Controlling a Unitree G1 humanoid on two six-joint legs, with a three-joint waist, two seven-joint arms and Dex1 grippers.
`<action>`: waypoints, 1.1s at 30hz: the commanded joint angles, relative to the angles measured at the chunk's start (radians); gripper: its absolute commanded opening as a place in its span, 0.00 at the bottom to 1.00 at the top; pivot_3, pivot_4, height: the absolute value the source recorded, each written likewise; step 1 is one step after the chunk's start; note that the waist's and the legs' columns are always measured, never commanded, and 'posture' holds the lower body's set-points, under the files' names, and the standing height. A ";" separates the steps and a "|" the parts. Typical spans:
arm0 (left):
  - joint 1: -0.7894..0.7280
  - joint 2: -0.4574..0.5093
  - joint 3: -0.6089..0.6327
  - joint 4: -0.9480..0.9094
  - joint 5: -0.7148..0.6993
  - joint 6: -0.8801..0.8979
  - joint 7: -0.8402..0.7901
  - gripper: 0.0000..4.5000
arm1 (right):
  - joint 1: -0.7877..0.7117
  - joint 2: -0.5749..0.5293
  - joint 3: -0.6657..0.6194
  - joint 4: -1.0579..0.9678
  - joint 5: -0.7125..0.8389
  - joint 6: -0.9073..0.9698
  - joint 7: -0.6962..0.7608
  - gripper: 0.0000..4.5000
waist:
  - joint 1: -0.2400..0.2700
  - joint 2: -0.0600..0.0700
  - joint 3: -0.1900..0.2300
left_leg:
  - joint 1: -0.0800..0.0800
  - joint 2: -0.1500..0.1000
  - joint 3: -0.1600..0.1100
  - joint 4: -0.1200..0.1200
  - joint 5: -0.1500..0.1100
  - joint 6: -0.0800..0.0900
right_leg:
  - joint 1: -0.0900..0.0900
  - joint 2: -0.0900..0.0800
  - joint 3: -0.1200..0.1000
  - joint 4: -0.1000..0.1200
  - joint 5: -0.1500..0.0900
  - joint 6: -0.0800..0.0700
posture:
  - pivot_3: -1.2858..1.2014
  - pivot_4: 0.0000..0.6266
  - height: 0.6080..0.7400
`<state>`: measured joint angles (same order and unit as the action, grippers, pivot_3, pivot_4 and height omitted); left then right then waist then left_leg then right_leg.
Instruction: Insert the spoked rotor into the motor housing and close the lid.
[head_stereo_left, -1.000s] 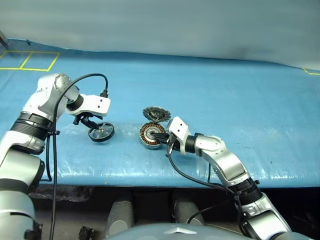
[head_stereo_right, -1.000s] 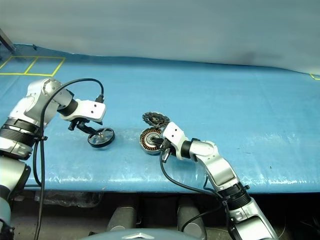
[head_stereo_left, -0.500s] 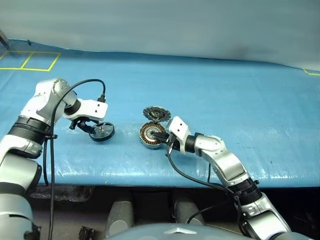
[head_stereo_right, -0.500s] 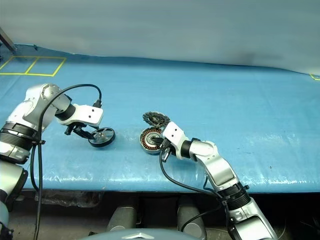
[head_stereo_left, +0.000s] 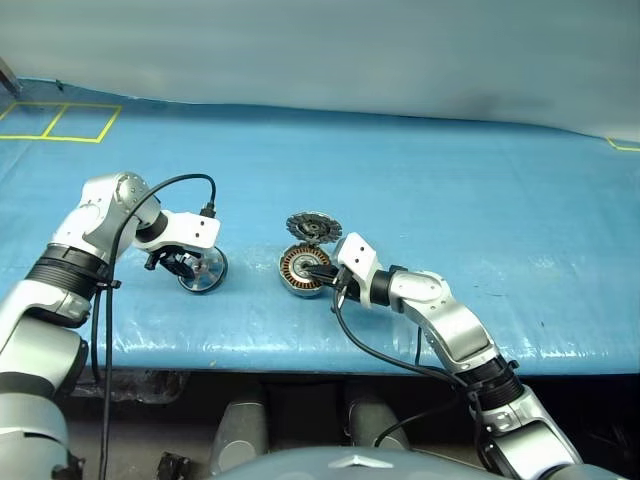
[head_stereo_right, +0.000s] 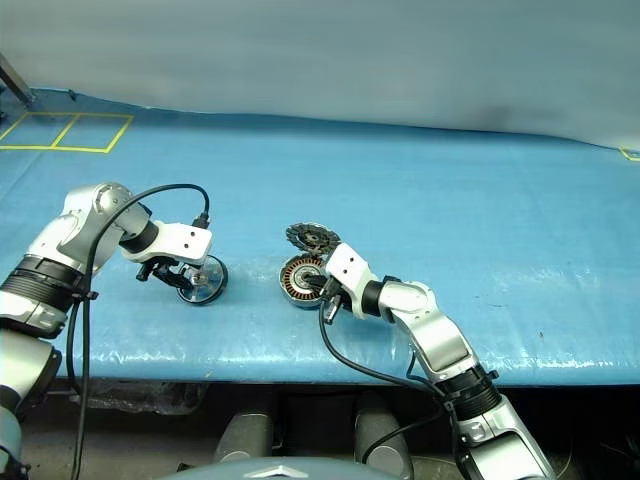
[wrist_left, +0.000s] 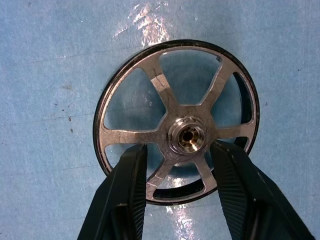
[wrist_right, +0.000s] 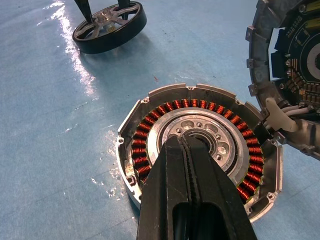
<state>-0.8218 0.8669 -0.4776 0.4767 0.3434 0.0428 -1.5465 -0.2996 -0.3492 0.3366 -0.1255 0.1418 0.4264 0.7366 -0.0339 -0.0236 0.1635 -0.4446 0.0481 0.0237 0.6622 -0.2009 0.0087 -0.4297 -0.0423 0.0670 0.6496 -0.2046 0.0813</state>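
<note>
The spoked rotor (wrist_left: 161, 88), a silver wheel with a dark rim, lies slightly tipped on the blue table (head_stereo_left: 450, 200), left of the motor housing (head_stereo_left: 296, 270). My left gripper (wrist_left: 180, 149) points down over it, open, one finger on each side of the small hub (wrist_left: 187, 137). The housing shows its ring of copper windings (wrist_right: 150, 125) around a pale centre. My right gripper (wrist_right: 187, 145) is shut, its tip resting on that centre. The lid (head_stereo_left: 312, 227) stands open behind the housing, joined at the rim, with its toothed face (wrist_right: 295, 65) showing.
Yellow taped squares (head_stereo_left: 60, 120) mark the table's far left corner. The table's front edge (head_stereo_left: 300, 355) runs just below both arms. Black cables (head_stereo_left: 160, 190) loop from each wrist. Bare blue surface stretches to the right and behind the parts.
My left gripper has come down over the rotor and now straddles its hub. The rotor has tipped slightly toward the front; the housing, the lid and my right arm have stayed put.
</note>
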 joint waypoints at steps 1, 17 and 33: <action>0.000 0.008 0.018 -0.019 0.000 0.005 0.005 0.47 | -0.007 0.002 -0.016 -0.034 0.010 -0.001 -0.001 0.00 | 0.000 0.000 0.000 | 0.000 0.000 0.000 0.000 0.000 0.000 | 0.000 0.000 0.000 0.000 0.000 0.000 | 0.52 0.24 1.00; 0.015 -0.007 0.109 0.021 -0.113 -0.036 0.035 0.28 | 0.014 0.005 -0.060 -0.037 0.025 -0.006 -0.029 0.00 | 0.004 0.000 0.000 | 0.001 0.000 0.000 0.001 0.000 0.000 | 0.001 0.000 0.000 0.002 0.000 0.000 | 0.52 0.24 1.00; 0.077 -0.054 0.229 -0.045 -0.391 0.137 -0.031 0.28 | 0.110 0.005 -0.179 -0.077 0.072 -0.014 -0.101 0.00 | 0.006 0.000 0.000 | 0.001 0.000 0.000 0.001 0.000 0.000 | 0.001 0.000 0.000 0.002 0.000 0.000 | 0.52 0.24 1.00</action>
<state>-0.7266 0.8181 -0.2798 0.4693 -0.0172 0.1556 -1.5682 -0.1970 -0.3437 0.1809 -0.1660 0.2042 0.4251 0.6424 -0.0278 -0.0236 0.1633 -0.4438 0.0480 0.0236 0.6638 -0.2006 0.0091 -0.4290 -0.0422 0.0670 0.6517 -0.2046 0.0813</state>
